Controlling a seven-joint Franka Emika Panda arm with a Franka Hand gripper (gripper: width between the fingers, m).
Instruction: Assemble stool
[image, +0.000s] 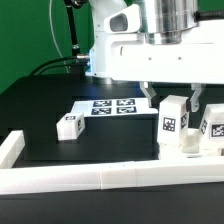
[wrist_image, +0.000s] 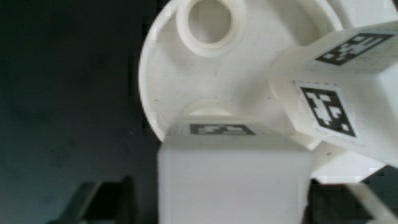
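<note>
In the wrist view the round white seat (wrist_image: 199, 75) lies flat with an open socket (wrist_image: 210, 22) at its far side. One white leg (wrist_image: 231, 180) stands on the seat between my fingers (wrist_image: 111, 203), its sides not yet meeting the pads, and it carries a small tag (wrist_image: 222, 128). My gripper (image: 172, 100) reaches down over the top of this leg (image: 172, 122) and is closing on it. A second tagged leg (image: 213, 125) stands upright beside it, also seen close up as a leg (wrist_image: 334, 100) on the seat. A third leg (image: 70, 125) lies loose on the black table at the exterior view's left.
The marker board (image: 110, 105) lies flat behind the loose leg. A long white border rail (image: 100, 177) runs along the front, with a short arm (image: 10, 148) turning back at the exterior view's left. The robot's white base (image: 110, 45) stands at the back.
</note>
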